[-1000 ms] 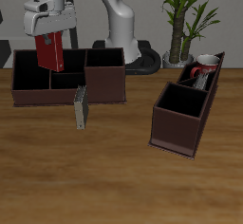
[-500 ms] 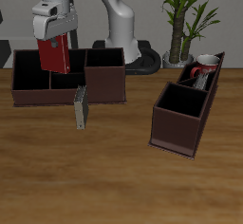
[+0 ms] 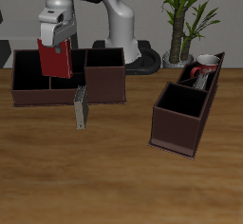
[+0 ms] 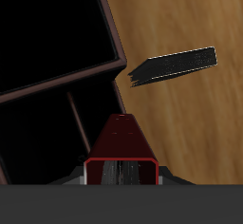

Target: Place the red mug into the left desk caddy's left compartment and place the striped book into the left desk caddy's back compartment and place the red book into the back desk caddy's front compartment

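Gripper [image 3: 55, 40] closed on the red book [image 3: 54, 59], held upright with its long axis vertical, directly above the back caddy [image 3: 104, 78]; its front compartment lies just below, toward the table's front edge; caddy walls dark, matte, box-shaped; red mug [image 3: 198, 73] sits in the right caddy; striped book [image 3: 81, 107] stands on the wood table [image 3: 114, 185].
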Tool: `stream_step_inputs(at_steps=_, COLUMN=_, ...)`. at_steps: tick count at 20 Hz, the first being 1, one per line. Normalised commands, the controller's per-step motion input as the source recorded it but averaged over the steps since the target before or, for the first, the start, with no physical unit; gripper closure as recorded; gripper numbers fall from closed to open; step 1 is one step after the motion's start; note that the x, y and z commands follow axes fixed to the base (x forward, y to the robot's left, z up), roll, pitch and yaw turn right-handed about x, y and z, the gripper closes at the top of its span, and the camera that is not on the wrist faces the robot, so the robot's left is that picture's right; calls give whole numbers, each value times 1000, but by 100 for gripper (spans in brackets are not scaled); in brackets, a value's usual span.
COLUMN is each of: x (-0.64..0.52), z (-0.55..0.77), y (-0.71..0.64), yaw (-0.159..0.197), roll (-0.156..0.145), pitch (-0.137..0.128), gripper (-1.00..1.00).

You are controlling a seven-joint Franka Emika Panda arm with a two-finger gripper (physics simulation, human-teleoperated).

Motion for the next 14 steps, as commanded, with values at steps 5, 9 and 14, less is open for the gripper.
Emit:
stream_step_inputs(at_steps=5, x=-42, z=-197, y=234, yaw=74, roll=28, pitch=78, gripper=100)
stream_step_inputs(at_steps=9, x=56, z=-198, y=137, yaw=-4, roll=-11, pitch=95, gripper=100)
stream_step_inputs(at_steps=14, x=-40, z=-124, y=69, yaw=75, roll=3, pitch=-10, gripper=100)
